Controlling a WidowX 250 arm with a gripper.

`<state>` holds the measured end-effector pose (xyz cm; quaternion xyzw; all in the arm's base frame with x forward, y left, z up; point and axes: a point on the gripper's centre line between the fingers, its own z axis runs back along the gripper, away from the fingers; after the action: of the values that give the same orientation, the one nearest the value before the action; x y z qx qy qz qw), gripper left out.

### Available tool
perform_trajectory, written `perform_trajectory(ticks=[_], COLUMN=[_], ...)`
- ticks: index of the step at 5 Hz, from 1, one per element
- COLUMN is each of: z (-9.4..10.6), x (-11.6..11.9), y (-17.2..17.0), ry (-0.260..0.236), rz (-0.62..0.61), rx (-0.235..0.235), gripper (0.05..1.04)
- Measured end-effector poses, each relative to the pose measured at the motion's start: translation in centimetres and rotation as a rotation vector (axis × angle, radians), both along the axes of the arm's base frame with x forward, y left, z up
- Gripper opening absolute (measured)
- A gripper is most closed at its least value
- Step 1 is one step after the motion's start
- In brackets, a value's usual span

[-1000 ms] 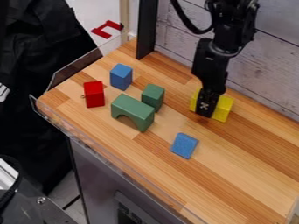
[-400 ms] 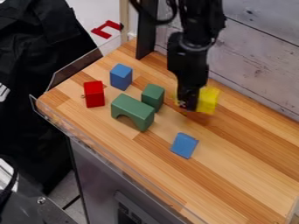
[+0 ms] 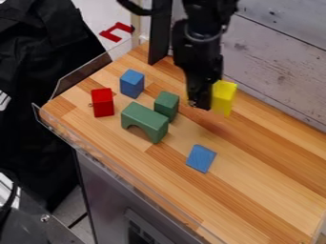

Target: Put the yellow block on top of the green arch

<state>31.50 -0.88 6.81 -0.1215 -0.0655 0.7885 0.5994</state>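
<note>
Wooden table [image 3: 255,162], yellow block [image 3: 224,97] gripped

From left to right stand a red block [image 3: 102,102], a blue block [image 3: 132,84], the green arch [image 3: 145,119] and a green block [image 3: 167,105], between the arch and the arm [image 3: 198,50]. Cut off by the top edge, the arm hangs down; its end effector [image 3: 200,101] grips the yellow block, hiding part of it. Nearer the camera is a second blue block [image 3: 201,158].

yellow block [image 3: 224,96], green arch [image 3: 145,119], red block [image 3: 102,103], striped brown wooden tabletop [image 3: 235,178]
</note>
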Motion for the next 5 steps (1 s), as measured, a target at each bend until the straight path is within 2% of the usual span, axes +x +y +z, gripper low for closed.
perform_trajectory(ticks=[1,2,3,5], z=[1.1,1.1,0.9,0.3], x=[-0.6,-1.3,-1.9,-3.1], y=[1.7,2.8,3.8,6.1], ry=[-0.001,0.037,0.075,0.111], rz=[-0.028,-0.038,-0.04,0.01], rx=[0.08,0.109,0.12,0.125], gripper=[0.582,0.582,0.582,0.582])
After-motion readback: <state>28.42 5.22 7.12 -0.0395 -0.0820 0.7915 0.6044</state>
